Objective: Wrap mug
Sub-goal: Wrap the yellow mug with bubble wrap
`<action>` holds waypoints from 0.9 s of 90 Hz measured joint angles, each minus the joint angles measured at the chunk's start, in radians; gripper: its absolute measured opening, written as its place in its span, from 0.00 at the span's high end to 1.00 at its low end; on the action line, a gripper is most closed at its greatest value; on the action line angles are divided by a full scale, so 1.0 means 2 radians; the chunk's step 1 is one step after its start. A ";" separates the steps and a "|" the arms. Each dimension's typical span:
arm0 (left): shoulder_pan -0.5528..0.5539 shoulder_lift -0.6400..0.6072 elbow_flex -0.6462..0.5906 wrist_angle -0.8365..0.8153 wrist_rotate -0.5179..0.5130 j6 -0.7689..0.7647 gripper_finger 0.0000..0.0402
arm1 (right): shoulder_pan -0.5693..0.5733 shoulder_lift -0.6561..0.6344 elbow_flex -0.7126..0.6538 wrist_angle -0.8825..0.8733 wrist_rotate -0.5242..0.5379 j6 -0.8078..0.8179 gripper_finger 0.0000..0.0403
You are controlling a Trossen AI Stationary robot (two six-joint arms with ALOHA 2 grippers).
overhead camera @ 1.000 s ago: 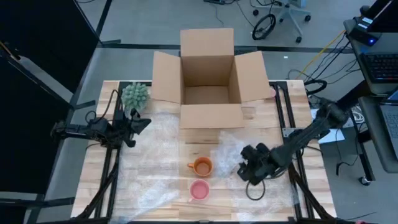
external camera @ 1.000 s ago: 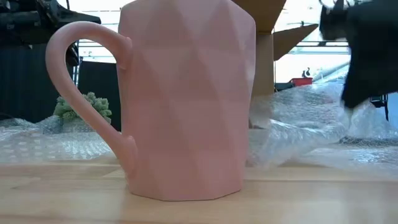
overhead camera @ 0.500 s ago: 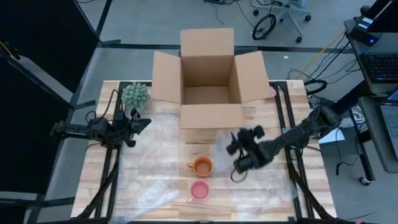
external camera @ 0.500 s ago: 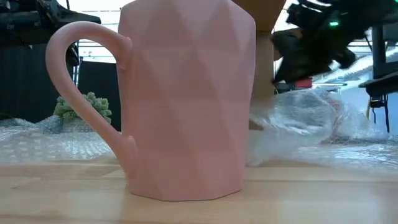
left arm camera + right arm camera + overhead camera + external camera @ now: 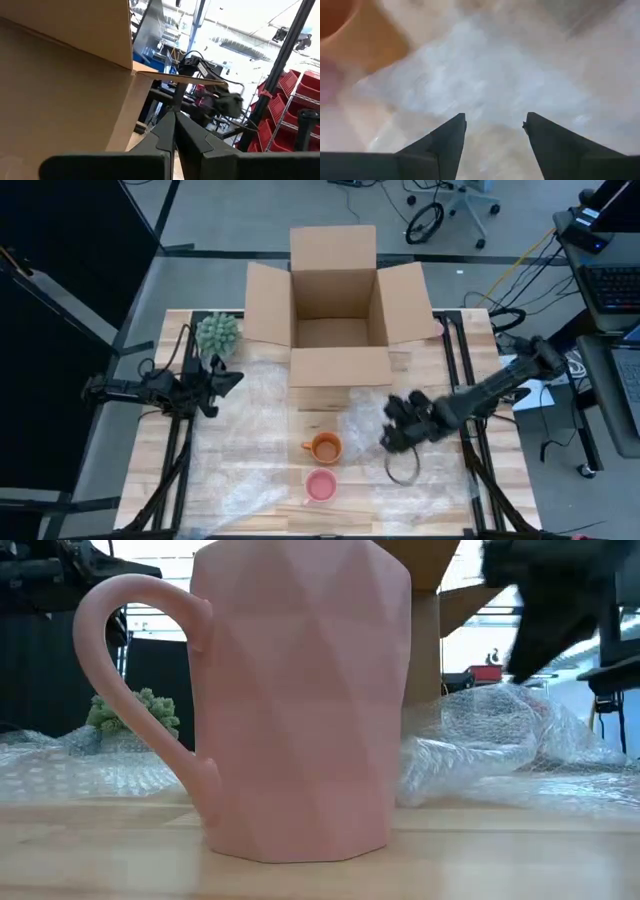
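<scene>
Orange mug [image 5: 323,447] and pink mug [image 5: 319,486] stand upright near the front of the wooden counter [image 5: 260,525] between the pieces of bubble wrap [image 5: 255,430], with the open cardboard box [image 5: 335,305] behind them and a small green plant [image 5: 216,333] at the back left; in the low view the pink mug blocks most of the scene. Right pincer [image 5: 398,430] hovers with fingers spread over a bunched fold of wrap just right of the orange mug, probably not gripping it, though its wrist view is blurred. Left pincer [image 5: 228,377] sits clenched at the left edge; office chair [image 5: 465,200] and cables on the floor beyond.
</scene>
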 joint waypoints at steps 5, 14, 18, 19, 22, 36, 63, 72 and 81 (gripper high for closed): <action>0.000 0.000 0.000 0.000 0.000 0.000 1.00 | 0.020 0.014 -0.015 0.016 0.010 0.020 0.51; 0.000 0.000 0.000 0.001 0.000 0.000 1.00 | 0.044 0.045 -0.039 0.054 0.030 0.042 0.51; 0.000 0.000 0.000 0.001 0.000 0.000 1.00 | 0.047 0.060 -0.049 0.070 0.038 0.043 0.51; 0.000 0.000 0.000 0.001 0.000 0.000 1.00 | 0.047 0.063 -0.051 0.074 0.041 0.044 0.51; 0.000 0.000 0.000 0.001 0.000 0.000 1.00 | 0.045 0.075 -0.056 0.083 0.044 0.043 0.51; 0.000 0.000 0.000 0.003 0.000 0.000 1.00 | 0.023 0.103 -0.059 0.094 0.088 0.032 0.51; 0.000 0.000 0.000 0.003 0.000 0.000 1.00 | -0.082 0.096 -0.058 0.096 0.250 0.021 0.51; 0.000 0.000 0.000 0.003 0.000 0.000 1.00 | -0.130 0.096 -0.058 0.096 0.247 -0.002 0.51; 0.000 0.000 0.000 0.003 0.000 0.000 1.00 | -0.174 0.093 -0.056 0.093 0.236 -0.004 0.51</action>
